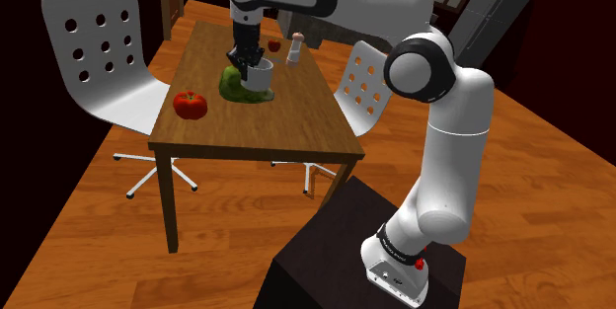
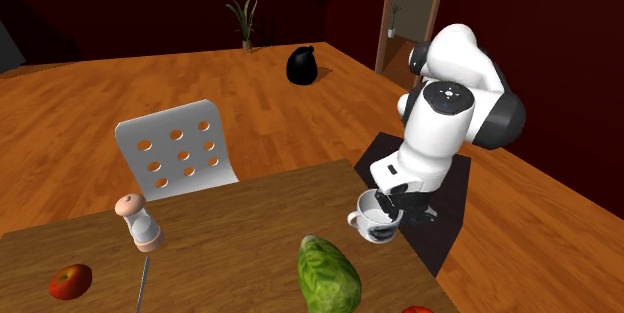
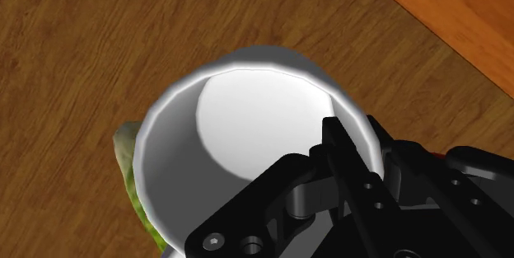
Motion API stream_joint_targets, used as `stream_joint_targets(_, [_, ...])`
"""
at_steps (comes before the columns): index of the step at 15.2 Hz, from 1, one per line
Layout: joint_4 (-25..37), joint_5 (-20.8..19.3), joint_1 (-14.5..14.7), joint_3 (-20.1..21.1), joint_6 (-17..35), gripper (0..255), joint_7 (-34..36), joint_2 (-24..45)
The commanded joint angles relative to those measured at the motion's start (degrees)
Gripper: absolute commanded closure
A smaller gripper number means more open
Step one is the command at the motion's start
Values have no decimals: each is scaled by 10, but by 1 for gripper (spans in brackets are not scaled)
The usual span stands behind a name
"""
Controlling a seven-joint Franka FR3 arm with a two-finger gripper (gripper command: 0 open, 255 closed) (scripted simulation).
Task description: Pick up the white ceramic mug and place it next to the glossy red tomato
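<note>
The gripper [image 1: 253,58] is clamped on the rim of the white mug [image 1: 261,76]. In the wrist view one finger [image 3: 336,145] sits inside the mug [image 3: 247,129] wall and the other outside it. The mug hangs upright below the gripper over the wooden table [image 1: 296,124], just beside the green cabbage [image 1: 233,84]. Whether its base touches the table cannot be determined. In the second exterior view the handle of the mug [image 2: 377,218] points to that view's left. The tomato [image 1: 191,105] lies near the table edge at the shoulder view's left, past the cabbage and apart from the mug. A shaker [image 1: 294,48] and a small red fruit [image 1: 273,46] stand farther back.
</note>
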Motion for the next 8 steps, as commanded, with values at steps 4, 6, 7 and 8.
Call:
stream_joint_targets(4, [-19,0,8,3,26,255,12,7])
stream_joint_targets(6, [-34,0,8,4,41,255,13,7])
stream_joint_targets(7, [-41,0,8,4,49,255,13,7])
stream_joint_targets(8, [-48,0,8,4,56,255,13,8])
